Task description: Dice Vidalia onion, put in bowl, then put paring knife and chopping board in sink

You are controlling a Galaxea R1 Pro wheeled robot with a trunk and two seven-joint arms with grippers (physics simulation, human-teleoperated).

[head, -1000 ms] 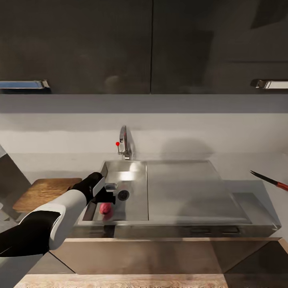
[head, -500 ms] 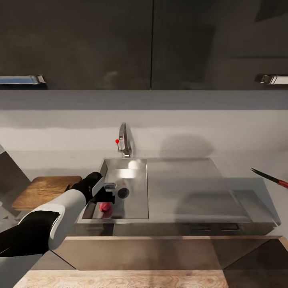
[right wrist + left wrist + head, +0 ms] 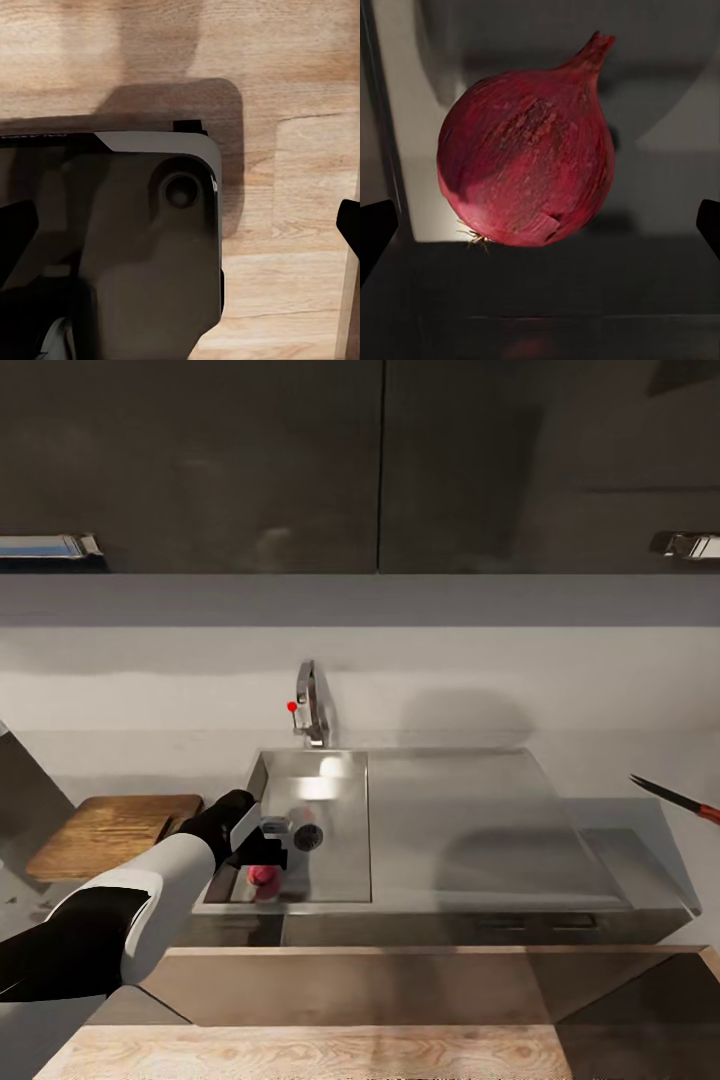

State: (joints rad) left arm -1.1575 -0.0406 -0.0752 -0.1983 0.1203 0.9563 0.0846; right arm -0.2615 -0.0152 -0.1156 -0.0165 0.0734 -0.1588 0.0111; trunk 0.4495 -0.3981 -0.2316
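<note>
Onion [image 3: 262, 876], red-purple skin, sits on the floor of the sink [image 3: 335, 830] basin, near its front left corner, close to the round drain [image 3: 308, 838]. Left gripper [image 3: 268, 850] hangs inside the basin just above the onion; left wrist view shows the onion [image 3: 526, 154] centered between the two dark fingers [image 3: 375, 236], which are spread wide at the frame edges and not touching it. Onion's pointed tip points to the upper right in that view, root tuft to the lower left. Faucet [image 3: 312, 710] with red knob [image 3: 292, 707] stands behind the basin; flat drainboard [image 3: 470, 825] extends to the right. Chopping board [image 3: 112, 832] lies on the table [image 3: 640, 780] left of the sink, partly covered by the left arm. Paring knife [image 3: 675, 798] with dark blade and red handle lies on the table well right of the sink, cut by the frame edge. Right gripper [image 3: 180, 225]: fingers spread apart, over a grey robot part [image 3: 135, 247] and wood floor [image 3: 285, 90].
</note>
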